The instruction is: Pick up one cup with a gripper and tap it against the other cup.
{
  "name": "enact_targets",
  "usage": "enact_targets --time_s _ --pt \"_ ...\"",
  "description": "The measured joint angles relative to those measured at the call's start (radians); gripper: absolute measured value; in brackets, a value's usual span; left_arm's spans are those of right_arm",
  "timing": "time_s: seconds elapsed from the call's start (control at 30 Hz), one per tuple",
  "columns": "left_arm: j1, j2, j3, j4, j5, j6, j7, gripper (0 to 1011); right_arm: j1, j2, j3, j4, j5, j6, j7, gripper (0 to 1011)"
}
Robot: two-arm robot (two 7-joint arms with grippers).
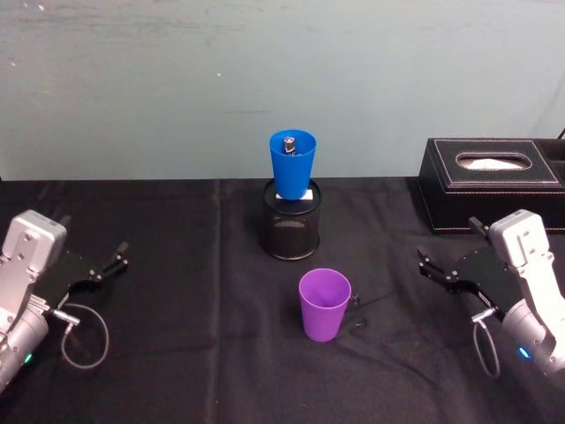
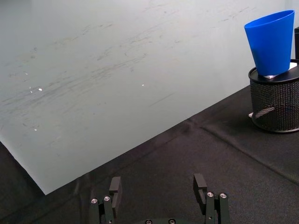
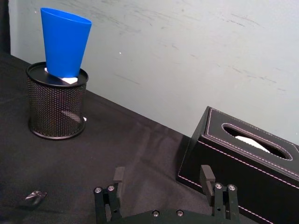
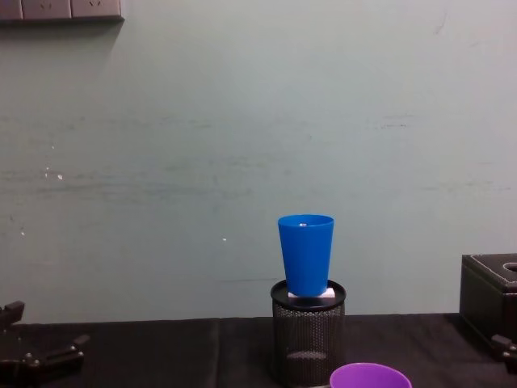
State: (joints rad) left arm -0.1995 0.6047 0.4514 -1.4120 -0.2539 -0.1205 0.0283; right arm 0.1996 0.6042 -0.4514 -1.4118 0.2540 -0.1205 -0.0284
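The purple cup [image 1: 324, 304] stands upright on the black cloth near the middle of the table; its rim [image 4: 370, 377] peeks into the chest view. Behind it the blue cup [image 1: 293, 163] [image 2: 273, 42] [image 3: 65, 42] [image 4: 306, 252] rests upright on the flat, closed top of a black mesh pen holder [image 1: 292, 225]. My left gripper [image 1: 95, 240] [image 2: 157, 189] hovers low at the table's left side, open and holding nothing. My right gripper [image 1: 448, 245] [image 3: 162, 179] sits at the right side, also open and holding nothing. Both are well apart from the cups.
A black leather tissue box [image 1: 490, 181] [image 3: 243, 158] stands at the back right, just behind my right gripper. A small dark object [image 1: 360, 325] lies on the cloth right of the purple cup. A pale wall closes off the table's far edge.
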Motion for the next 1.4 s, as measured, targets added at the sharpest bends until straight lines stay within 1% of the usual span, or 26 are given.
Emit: enact_targets --time_s 1.4 --pt "0.000 0.000 0.000 0.000 0.000 0.000 0.000 1000 0.000 0.000 0.000 0.000 0.000 0.000 0.000 1004"
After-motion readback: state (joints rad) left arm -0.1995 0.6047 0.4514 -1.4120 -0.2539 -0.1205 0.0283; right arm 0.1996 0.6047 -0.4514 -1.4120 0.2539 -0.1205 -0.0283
